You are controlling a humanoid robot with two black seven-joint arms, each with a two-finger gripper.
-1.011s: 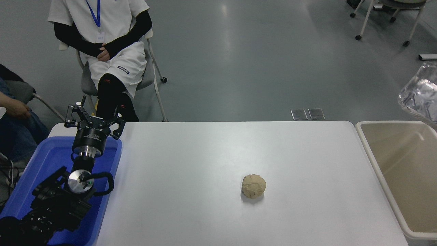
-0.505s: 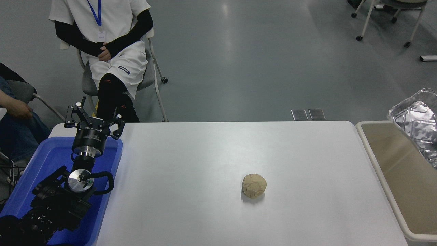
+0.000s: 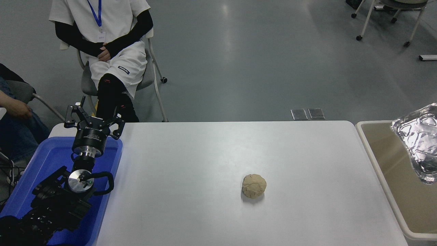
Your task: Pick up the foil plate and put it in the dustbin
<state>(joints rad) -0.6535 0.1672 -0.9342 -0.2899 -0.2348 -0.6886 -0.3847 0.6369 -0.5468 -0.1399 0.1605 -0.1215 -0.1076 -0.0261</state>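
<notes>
The shiny crinkled foil plate (image 3: 418, 143) shows at the right edge, tilted and over the open beige dustbin (image 3: 377, 164). Part of it is cut off by the picture's edge. What holds it cannot be seen; the right arm and gripper are out of view. My left gripper (image 3: 93, 120) is parked at the lower left over the blue tub, its fingers spread open and empty.
A small tan crumpled paper ball (image 3: 254, 186) lies on the white table (image 3: 218, 153). A blue plastic tub (image 3: 51, 164) stands at the table's left. A person (image 3: 106, 44) sits on a chair beyond the table's far left; another person's hand (image 3: 15, 110) shows at the left edge.
The foil plate has moved down and a little left, from above the dustbin's far rim to lower over the bin's opening. The left arm and paper ball have not moved.
</notes>
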